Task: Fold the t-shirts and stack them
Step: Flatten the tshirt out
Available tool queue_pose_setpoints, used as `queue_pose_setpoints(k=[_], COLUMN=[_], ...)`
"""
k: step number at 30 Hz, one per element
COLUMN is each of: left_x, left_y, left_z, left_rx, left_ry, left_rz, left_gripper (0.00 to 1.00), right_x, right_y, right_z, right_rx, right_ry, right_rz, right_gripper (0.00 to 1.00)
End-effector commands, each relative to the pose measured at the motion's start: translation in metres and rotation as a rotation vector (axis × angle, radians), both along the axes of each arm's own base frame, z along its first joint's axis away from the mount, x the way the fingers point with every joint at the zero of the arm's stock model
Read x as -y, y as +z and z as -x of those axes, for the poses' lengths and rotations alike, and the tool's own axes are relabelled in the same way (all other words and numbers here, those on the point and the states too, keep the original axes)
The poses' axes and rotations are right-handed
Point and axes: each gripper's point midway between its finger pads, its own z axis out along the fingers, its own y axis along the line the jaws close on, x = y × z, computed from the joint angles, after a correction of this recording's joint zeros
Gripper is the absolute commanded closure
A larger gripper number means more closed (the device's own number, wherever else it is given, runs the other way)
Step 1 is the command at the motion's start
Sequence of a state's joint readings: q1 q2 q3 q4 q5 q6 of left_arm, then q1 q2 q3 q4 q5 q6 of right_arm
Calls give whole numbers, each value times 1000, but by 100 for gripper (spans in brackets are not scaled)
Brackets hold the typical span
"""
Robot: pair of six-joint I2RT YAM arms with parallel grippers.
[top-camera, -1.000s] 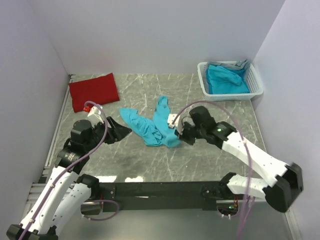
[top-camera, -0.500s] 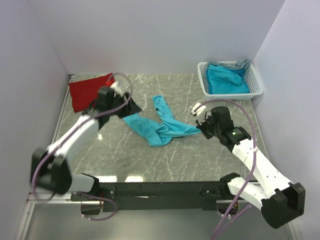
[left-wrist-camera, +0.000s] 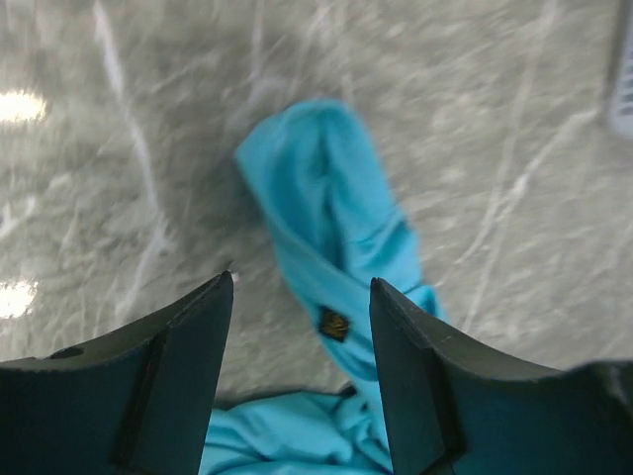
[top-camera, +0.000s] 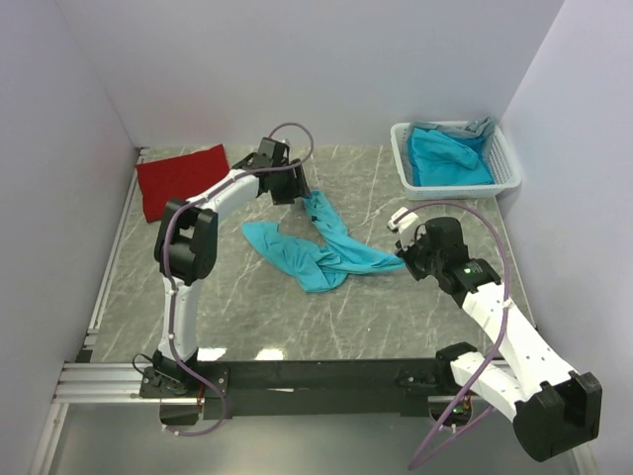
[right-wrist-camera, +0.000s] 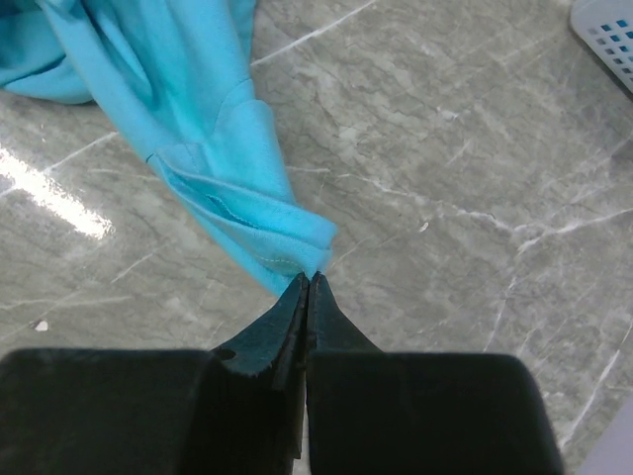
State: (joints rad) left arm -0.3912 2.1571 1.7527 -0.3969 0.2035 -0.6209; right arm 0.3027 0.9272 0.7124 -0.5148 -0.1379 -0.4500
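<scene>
My right pincer point(right-wrist-camera: 309, 282), at the near right of the desk point(top-camera: 396, 317), has its fingers pressed together on the right-hand corner of the turquoise t-shirt point(top-camera: 316, 247). The t-shirt lies crumpled at the desk's middle and stretches left and farther away from that grip. My left pincer point(left-wrist-camera: 302, 287) stands over the t-shirt's far end, fingers apart. I cannot tell whether they touch the cloth. The wrist view shows a small dark mark point(left-wrist-camera: 333, 323) on the cloth between those fingers. At the far left lies a folded red t-shirt point(top-camera: 184, 178), well apart. At the far right, a white basket point(top-camera: 463, 190) holds more turquoise shirts point(top-camera: 447, 158).
</scene>
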Motion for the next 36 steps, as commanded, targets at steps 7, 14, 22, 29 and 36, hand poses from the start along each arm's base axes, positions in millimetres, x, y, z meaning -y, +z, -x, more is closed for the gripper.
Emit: queue_pose_setpoints(k=[7, 14, 22, 29, 36], left_x=[8, 12, 24, -7, -37], left_y=[-23, -42, -20, 214, 401], left_z=[-2, -14, -27, -5, 102], left_rx=[-43, -63, 9, 452, 775], left_ry=[-28, -8, -31, 52, 69], left_rz=[-72, -107, -47, 51, 243], left_gripper=[37, 42, 99, 100, 100], right_x=[-3, -3, -1, 41, 88], right_y=[18, 12, 32, 183, 386], right_z=[-13, -12, -17, -53, -22], right_rx=[56, 34, 103, 482, 974], right_ry=[-27, -29, -31, -179, -348], right_rz=[-50, -53, -46, -1, -61], right_gripper=[100, 100, 100, 100, 100])
